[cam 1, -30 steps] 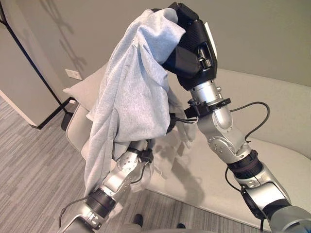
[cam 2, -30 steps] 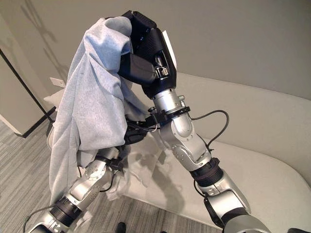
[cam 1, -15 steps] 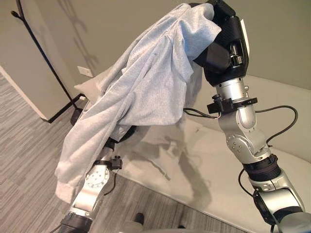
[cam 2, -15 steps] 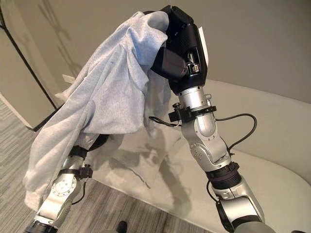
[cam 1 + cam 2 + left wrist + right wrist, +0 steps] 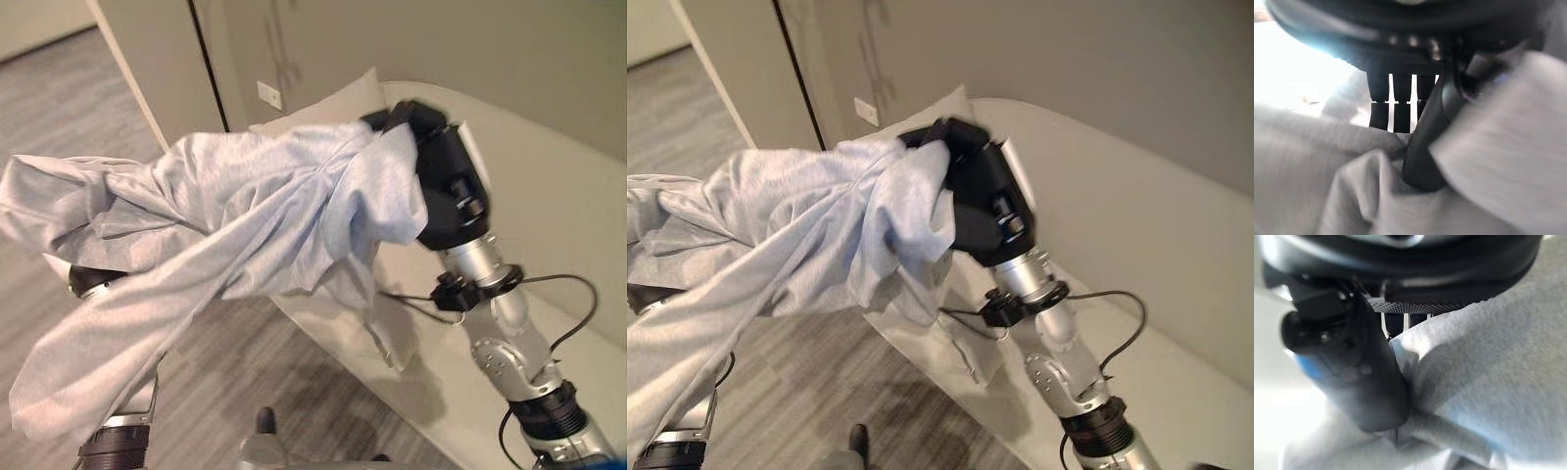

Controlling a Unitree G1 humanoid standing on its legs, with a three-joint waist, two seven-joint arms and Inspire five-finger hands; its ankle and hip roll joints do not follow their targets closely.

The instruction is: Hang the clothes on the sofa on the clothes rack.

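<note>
Left eye view: grey garment (image 5: 245,211) is off the sofa (image 5: 549,196), stretched in the air between both hands. It now hangs much flatter and wider than half a second ago, when it draped steeply down from the raised right hand. Right hand (image 5: 431,147) has come down from near the top of the frame to mid height, and its end of the cloth sits just in front of the pillow (image 5: 323,106) at the sofa's end. Camera has also swung, so the wall corner and the dark pole (image 5: 209,64) sit differently; treat that as head motion, not things moving.

Right wrist view: right thumb (image 5: 1376,396) presses a fold of the cloth against the fingers, so it is pinching the garment. Left wrist view: left hand (image 5: 1422,147) has its thumb clamped down over a ridge of cloth, with the fingers behind it, so it grips the garment too. In the eye views the left end of the cloth is bunched over that hand.

Judgement: garment is lifted and spread, and the carry toward the rack seems under way; the dark pole may be part of the rack, but I cannot tell. Hanging not yet done. A long loose tail (image 5: 88,362) droops low at the left and could drag or snag.
</note>
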